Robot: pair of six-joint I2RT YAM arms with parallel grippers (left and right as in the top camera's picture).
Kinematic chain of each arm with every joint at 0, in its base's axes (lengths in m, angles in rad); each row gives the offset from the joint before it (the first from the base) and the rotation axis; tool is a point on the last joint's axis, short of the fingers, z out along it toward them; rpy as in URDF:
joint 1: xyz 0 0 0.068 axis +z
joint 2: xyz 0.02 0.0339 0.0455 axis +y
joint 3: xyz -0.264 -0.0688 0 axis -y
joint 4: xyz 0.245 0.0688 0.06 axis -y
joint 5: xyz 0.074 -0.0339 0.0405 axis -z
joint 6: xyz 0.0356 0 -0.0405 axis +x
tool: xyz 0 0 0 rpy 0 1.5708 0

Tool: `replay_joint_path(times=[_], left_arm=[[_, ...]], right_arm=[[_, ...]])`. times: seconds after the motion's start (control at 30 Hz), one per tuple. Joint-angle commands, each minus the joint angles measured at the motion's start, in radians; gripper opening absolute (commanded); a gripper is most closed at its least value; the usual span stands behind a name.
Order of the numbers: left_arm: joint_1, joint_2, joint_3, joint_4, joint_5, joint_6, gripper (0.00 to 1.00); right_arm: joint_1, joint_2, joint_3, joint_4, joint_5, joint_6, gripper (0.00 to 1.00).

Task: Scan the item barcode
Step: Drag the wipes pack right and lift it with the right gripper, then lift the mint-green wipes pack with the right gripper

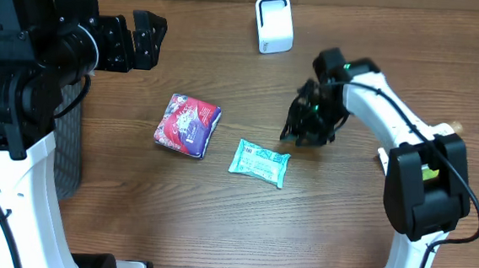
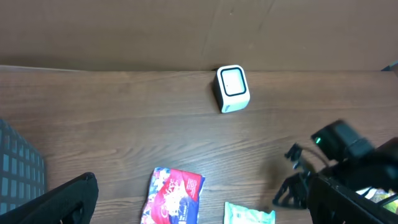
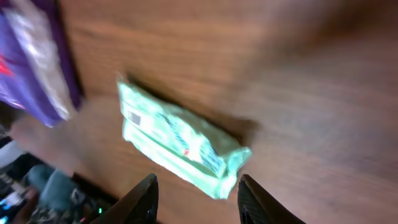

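The right pincer [image 3: 198,198] is seen open and empty, and the green packet [image 3: 177,143] lies just ahead of its tips. The grasp seems in hand; next, the packet must be enclosed squarely.

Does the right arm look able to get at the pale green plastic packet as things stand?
Probably yes: the right gripper sits beside the pale green plastic packet, jaws apart, nothing between them on the wooden table.
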Motion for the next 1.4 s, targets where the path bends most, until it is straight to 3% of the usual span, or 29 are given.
replay_joint_path(times=[0.0,0.33,0.57,0.67,0.83,1.0,1.23,1.37], left_arm=[[0.000,0.005,0.010,0.004,-0.002,0.016,1.00],[0.000,0.005,0.010,0.003,-0.002,0.016,0.99],[0.000,0.005,0.010,0.004,-0.002,0.016,1.00],[0.000,0.005,0.010,0.003,-0.002,0.016,0.99],[0.000,0.005,0.010,0.004,-0.002,0.016,1.00],[-0.001,0.007,0.010,0.003,-0.002,0.016,1.00],[0.000,0.013,0.010,0.003,-0.002,0.016,0.99],[0.000,0.013,0.010,0.003,-0.002,0.016,1.00]], right_arm=[[0.007,-0.012,-0.077,0.025,-0.051,0.020,0.43],[0.053,-0.012,-0.164,0.066,-0.034,0.050,0.45],[0.115,-0.012,-0.194,0.210,-0.033,0.195,0.56],[0.128,-0.012,-0.246,0.283,-0.032,0.258,0.56],[0.132,-0.012,-0.342,0.409,-0.029,0.361,0.46],[0.129,-0.012,-0.362,0.448,-0.017,0.389,0.19],[0.088,-0.014,-0.346,0.475,-0.019,0.323,0.04],[0.061,-0.053,-0.308,0.458,-0.039,0.196,0.04]])
